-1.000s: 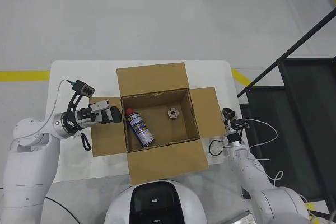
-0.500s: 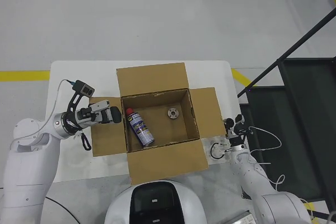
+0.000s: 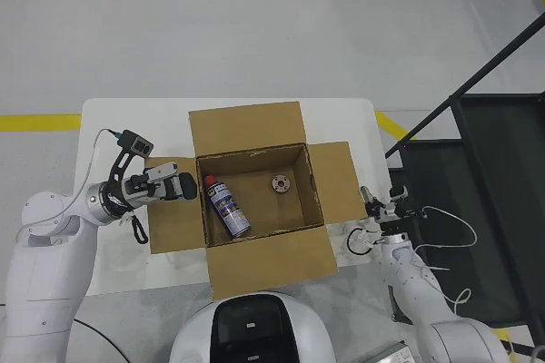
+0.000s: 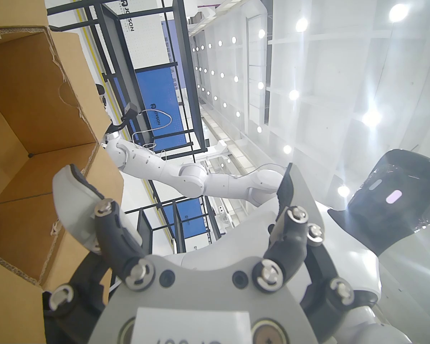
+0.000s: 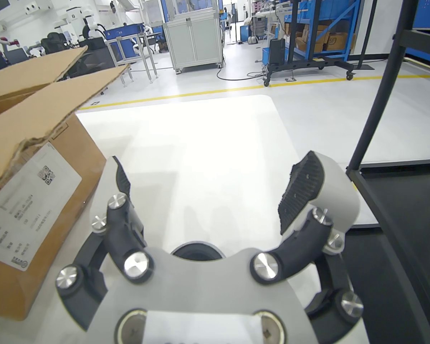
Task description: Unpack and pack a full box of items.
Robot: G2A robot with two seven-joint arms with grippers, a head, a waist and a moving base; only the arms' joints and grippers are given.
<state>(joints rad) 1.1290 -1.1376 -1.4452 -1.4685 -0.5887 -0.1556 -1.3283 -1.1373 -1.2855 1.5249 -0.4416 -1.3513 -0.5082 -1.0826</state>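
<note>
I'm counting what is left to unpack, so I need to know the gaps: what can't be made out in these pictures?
Top view: the small round part in the box is too small to identify.
Top view: the spray can has print too small to read, and the can hides whatever lies beneath it.
Right wrist view: the inside of the box is hidden by its own wall and flaps.

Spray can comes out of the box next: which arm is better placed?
Left. The left hand, open, hovers over the left flap, right beside the spray can. The right hand is outside the box, beyond the right flap, farther off.
</note>
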